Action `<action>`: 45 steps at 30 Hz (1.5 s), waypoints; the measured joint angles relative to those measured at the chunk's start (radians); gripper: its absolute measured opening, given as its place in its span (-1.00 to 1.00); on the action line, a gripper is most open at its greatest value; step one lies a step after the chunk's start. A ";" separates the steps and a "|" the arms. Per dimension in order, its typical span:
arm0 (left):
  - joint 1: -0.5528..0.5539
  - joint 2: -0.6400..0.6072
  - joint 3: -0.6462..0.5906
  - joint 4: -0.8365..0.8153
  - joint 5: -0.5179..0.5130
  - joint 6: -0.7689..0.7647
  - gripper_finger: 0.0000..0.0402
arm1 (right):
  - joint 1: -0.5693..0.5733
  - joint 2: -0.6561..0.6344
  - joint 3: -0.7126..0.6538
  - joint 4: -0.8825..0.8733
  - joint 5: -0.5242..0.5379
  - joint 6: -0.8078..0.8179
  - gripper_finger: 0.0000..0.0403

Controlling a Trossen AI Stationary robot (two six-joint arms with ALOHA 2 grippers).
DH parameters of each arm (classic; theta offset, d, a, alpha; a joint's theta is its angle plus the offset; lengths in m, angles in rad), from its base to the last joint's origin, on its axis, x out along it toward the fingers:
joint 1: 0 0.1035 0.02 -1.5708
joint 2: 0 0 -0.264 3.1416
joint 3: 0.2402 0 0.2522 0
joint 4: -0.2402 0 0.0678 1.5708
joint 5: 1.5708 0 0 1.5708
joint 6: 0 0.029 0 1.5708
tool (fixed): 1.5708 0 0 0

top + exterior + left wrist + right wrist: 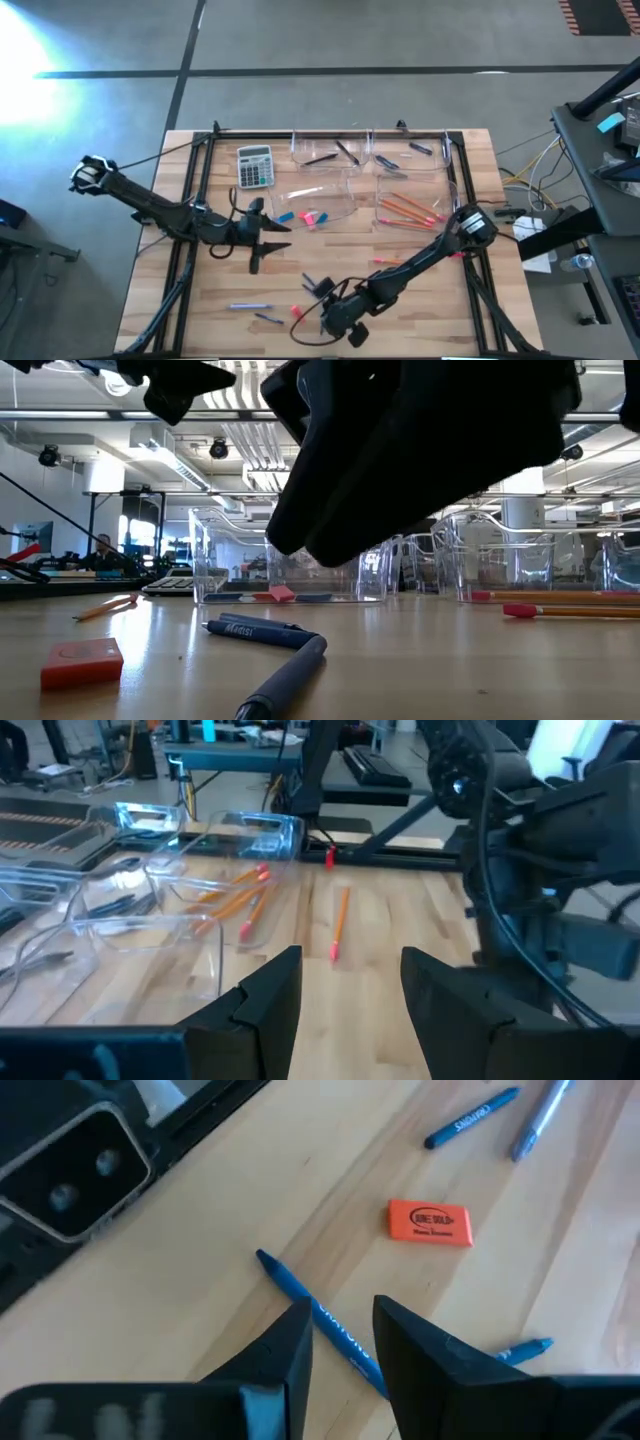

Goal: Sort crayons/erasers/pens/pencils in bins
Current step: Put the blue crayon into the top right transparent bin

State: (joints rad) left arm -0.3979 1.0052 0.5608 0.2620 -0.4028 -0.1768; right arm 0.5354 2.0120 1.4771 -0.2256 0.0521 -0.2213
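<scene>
Across the bench from left to right, your left tool [262,242] waits partly open and empty near the calculator [254,166], your right tool [340,1342] hovers narrowly parted over a blue crayon [325,1320], likely needing descent, while the far-right bin [412,205] holds pencils [405,208].

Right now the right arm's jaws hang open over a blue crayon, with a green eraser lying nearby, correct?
Not quite: the eraser is orange-red, not green, as the right wrist view shows. The rest holds: the right gripper hangs with its jaws open over the blue crayon.
</scene>
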 joint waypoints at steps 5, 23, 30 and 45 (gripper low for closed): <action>-0.011 -0.010 -0.009 -0.017 0.000 0.000 -0.21 | -0.004 0.006 0.001 -0.001 -0.011 -0.039 -0.35; -0.011 0.013 -0.004 0.000 0.005 -0.025 -0.21 | -0.054 0.006 -0.008 0.001 -0.114 -0.052 -0.34; -0.011 0.013 -0.004 0.000 0.009 -0.026 -0.21 | -0.067 0.006 -0.027 0.004 -0.116 -0.040 -0.34; -0.011 0.013 -0.004 -0.011 0.009 -0.027 -0.21 | -0.077 0.095 0.005 0.000 -0.161 0.014 -0.34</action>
State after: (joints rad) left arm -0.4088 1.0183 0.5568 0.2510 -0.3935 -0.2039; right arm 0.4583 2.1069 1.4822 -0.2252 -0.1088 -0.2070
